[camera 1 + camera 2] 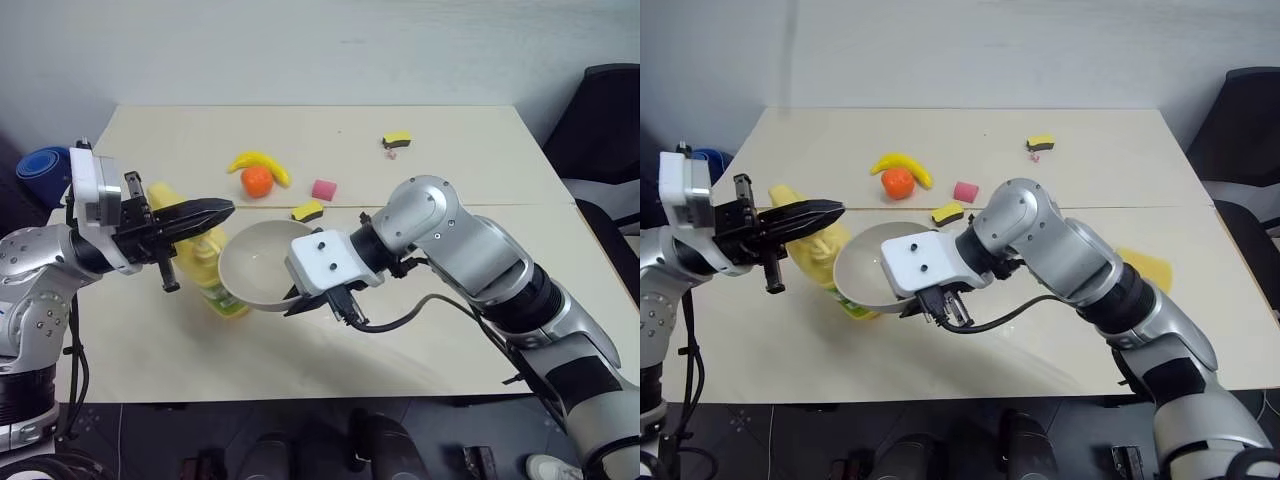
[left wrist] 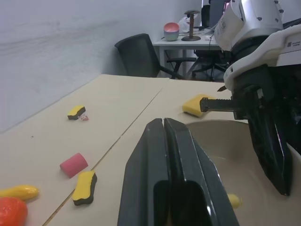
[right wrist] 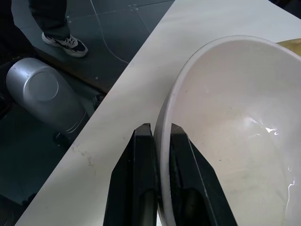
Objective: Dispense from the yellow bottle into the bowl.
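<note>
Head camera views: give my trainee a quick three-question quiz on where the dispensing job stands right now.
1. True or false: the right gripper is shut on the rim of the bowl.
2. What is the left gripper doing? A) closed on the orange B) shut, fingers together above the yellow bottle C) wide open over the banana
3. Fill in: the bowl is tilted and held beside the yellow ______.

Key: 1 true, one finger inside the rim and one outside. 2 B, its fingertips point toward the bowl. 3 bottle.
</note>
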You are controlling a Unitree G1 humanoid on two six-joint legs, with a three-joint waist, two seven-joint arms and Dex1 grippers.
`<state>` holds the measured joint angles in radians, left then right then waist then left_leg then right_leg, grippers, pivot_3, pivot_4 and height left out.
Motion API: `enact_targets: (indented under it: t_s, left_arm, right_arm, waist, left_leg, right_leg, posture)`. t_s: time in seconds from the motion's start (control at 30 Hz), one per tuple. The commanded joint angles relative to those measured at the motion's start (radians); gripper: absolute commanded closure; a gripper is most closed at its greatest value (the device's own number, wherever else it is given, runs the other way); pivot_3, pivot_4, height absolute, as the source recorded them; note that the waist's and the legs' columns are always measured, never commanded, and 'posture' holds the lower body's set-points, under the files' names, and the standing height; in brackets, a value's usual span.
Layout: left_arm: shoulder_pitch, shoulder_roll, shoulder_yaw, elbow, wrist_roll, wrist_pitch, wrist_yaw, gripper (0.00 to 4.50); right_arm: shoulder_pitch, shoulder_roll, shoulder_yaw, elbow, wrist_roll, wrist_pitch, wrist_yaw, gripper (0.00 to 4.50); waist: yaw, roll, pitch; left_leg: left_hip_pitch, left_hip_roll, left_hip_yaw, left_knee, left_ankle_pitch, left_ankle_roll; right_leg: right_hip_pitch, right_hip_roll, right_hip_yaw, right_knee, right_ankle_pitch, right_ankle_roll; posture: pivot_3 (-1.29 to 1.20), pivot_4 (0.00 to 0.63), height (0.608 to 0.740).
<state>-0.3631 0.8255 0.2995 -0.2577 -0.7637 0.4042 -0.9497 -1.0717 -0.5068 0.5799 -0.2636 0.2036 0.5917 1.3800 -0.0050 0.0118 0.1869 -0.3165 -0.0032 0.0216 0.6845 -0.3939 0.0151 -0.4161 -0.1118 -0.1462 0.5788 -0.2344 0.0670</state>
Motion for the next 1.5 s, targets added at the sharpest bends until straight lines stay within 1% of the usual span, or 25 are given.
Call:
enact_targets:
  t_s: [0.03, 0.2, 0.4, 0.5, 0.67, 0.77, 0.83, 0.9, 1.0, 1.1, 1.2, 1.3, 1.4, 1.47, 1.5]
  left_arm:
    - [0.050, -0.019, -0.043, -0.006, 0.063, 0.009, 0.029, 4.43]
    - [0.096, -0.050, -0.049, -0.017, 0.070, 0.009, 0.062, 4.43]
    - [0.149, -0.058, -0.061, -0.008, 0.064, 0.040, 0.078, 4.43]
    - [0.151, -0.070, -0.069, 0.002, 0.073, 0.040, 0.096, 4.43]
    - [0.132, -0.048, -0.061, 0.017, 0.049, 0.097, 0.109, 4.43]
    - [0.138, -0.053, -0.059, 0.019, 0.027, 0.151, 0.141, 4.43]
    - [0.151, -0.044, -0.075, 0.018, 0.049, 0.165, 0.153, 4.43]
    - [0.163, -0.057, -0.072, 0.012, 0.030, 0.183, 0.163, 4.43]
    - [0.180, -0.062, -0.081, 0.008, 0.033, 0.186, 0.168, 4.43]
    - [0.169, -0.081, -0.078, 0.007, 0.036, 0.153, 0.173, 4.43]
    - [0.138, -0.103, -0.046, -0.003, -0.004, 0.137, 0.171, 4.43]
    - [0.093, -0.114, 0.037, -0.012, -0.075, 0.107, 0.145, 4.43]
    - [0.050, -0.094, 0.127, -0.007, -0.163, 0.114, 0.116, 4.43]
    - [0.033, -0.057, 0.180, 0.014, -0.186, 0.122, 0.092, 4.43]
    - [0.032, -0.040, 0.201, 0.023, -0.191, 0.127, 0.082, 4.43]
  right_arm:
    - [-0.024, 0.019, -0.013, -0.012, 0.013, 0.004, 0.004, 4.50]
    - [-0.034, 0.042, -0.020, 0.011, 0.009, 0.000, -0.003, 4.50]
    - [-0.036, 0.049, -0.024, 0.024, 0.009, -0.005, 0.000, 4.50]
    - [-0.033, 0.047, -0.023, 0.026, 0.008, -0.008, 0.001, 4.50]
    - [-0.031, 0.046, -0.026, 0.029, 0.003, -0.016, -0.002, 4.50]
    - [-0.030, 0.047, -0.027, 0.031, 0.002, -0.023, -0.002, 4.50]
    - [-0.031, 0.048, -0.027, 0.032, 0.002, -0.024, -0.002, 4.50]
    - [-0.031, 0.050, -0.027, 0.034, 0.002, -0.024, -0.003, 4.50]
    - [-0.031, 0.052, -0.028, 0.037, 0.002, -0.024, -0.003, 4.50]
    - [-0.032, 0.052, -0.029, 0.041, 0.001, -0.024, -0.003, 4.50]
    - [-0.027, 0.047, -0.035, 0.045, 0.003, -0.032, -0.002, 4.50]
    - [0.002, 0.018, -0.073, 0.046, 0.015, -0.060, 0.000, 4.50]
    - [0.066, -0.041, -0.134, 0.043, 0.030, -0.102, 0.001, 4.50]
    - [0.135, -0.099, -0.174, 0.062, 0.014, -0.167, -0.005, 4.50]
    - [0.166, -0.124, -0.188, 0.075, -0.001, -0.198, -0.013, 4.50]
  waist:
    - [0.000, 0.000, 0.000]
    - [0.000, 0.001, -0.001]
    - [0.000, 0.004, -0.002]
    - [0.000, 0.009, -0.005]
    - [0.000, 0.009, -0.005]
    - [0.000, 0.010, -0.006]
    - [0.000, 0.010, -0.006]
    - [0.000, 0.010, -0.006]
    - [0.000, 0.012, -0.007]
    - [0.000, 0.014, -0.008]
    - [0.000, 0.014, -0.008]
    - [0.001, 0.013, -0.008]
    - [0.005, 0.006, -0.004]
    - [0.004, 0.000, -0.002]
    - [0.003, -0.002, -0.003]
  left_leg:
    - [0.000, 0.000, 0.000, 0.000, 0.000, 0.000]
    - [0.002, 0.000, 0.001, 0.000, 0.000, 0.000]
    - [0.003, 0.000, 0.001, 0.000, 0.000, 0.000]
    - [0.004, 0.000, 0.002, 0.000, 0.000, 0.000]
    - [0.008, 0.000, 0.002, 0.000, 0.000, -0.001]
    - [0.012, 0.000, 0.003, -0.002, 0.000, -0.001]
    - [0.012, 0.000, 0.004, -0.002, 0.000, -0.001]
    - [0.013, 0.000, 0.004, -0.002, 0.000, -0.001]
    - [0.014, 0.000, 0.005, -0.003, -0.001, -0.001]
    - [0.014, 0.000, 0.006, -0.004, -0.001, -0.001]
    - [0.015, 0.000, 0.007, -0.004, -0.001, -0.001]
    - [0.014, 0.000, 0.007, -0.004, -0.001, -0.001]
    - [0.011, 0.000, 0.006, -0.003, -0.001, -0.001]
    - [0.007, 0.000, 0.005, -0.003, -0.001, -0.001]
    - [0.001, 0.000, 0.005, -0.002, -0.001, -0.001]
  right_leg:
    - [0.000, 0.000, 0.000, 0.000, 0.000, 0.000]
    - [0.000, -0.001, 0.001, 0.002, 0.000, 0.000]
    - [0.000, -0.001, 0.002, 0.004, -0.001, -0.001]
    - [0.001, -0.001, 0.003, 0.004, -0.001, -0.001]
    - [0.003, -0.001, 0.003, 0.005, -0.001, -0.001]
    - [0.005, -0.001, 0.005, 0.005, -0.001, -0.002]
    - [0.005, -0.001, 0.006, 0.005, -0.001, -0.002]
    - [0.005, -0.001, 0.006, 0.005, -0.001, -0.002]
    - [0.005, -0.001, 0.007, 0.005, -0.002, -0.002]
    - [0.005, -0.001, 0.008, 0.005, -0.002, -0.002]
    - [0.005, -0.001, 0.009, 0.004, -0.002, -0.002]
    - [0.004, -0.001, 0.009, 0.004, -0.002, -0.002]
    - [0.002, -0.001, 0.008, 0.005, -0.002, -0.002]
    - [0.000, -0.001, 0.007, 0.003, -0.001, -0.002]
    - [-0.004, -0.001, 0.006, 0.003, -0.001, -0.001]
  posture:
    - [0.00, 0.150, 0.740]
    - [0.00, 0.150, 0.740]
    - [0.00, 0.150, 0.740]
    - [0.00, 0.150, 0.740]
    - [0.00, 0.150, 0.740]
    - [0.00, 0.150, 0.740]
    - [0.00, 0.150, 0.740]
    - [0.00, 0.150, 0.740]
    - [0.00, 0.150, 0.740]
    - [0.00, 0.150, 0.740]
    - [0.00, 0.150, 0.740]
    - [0.00, 0.150, 0.740]
    - [0.00, 0.150, 0.740]
    - [0.00, 0.150, 0.740]
    - [0.00, 0.150, 0.740]
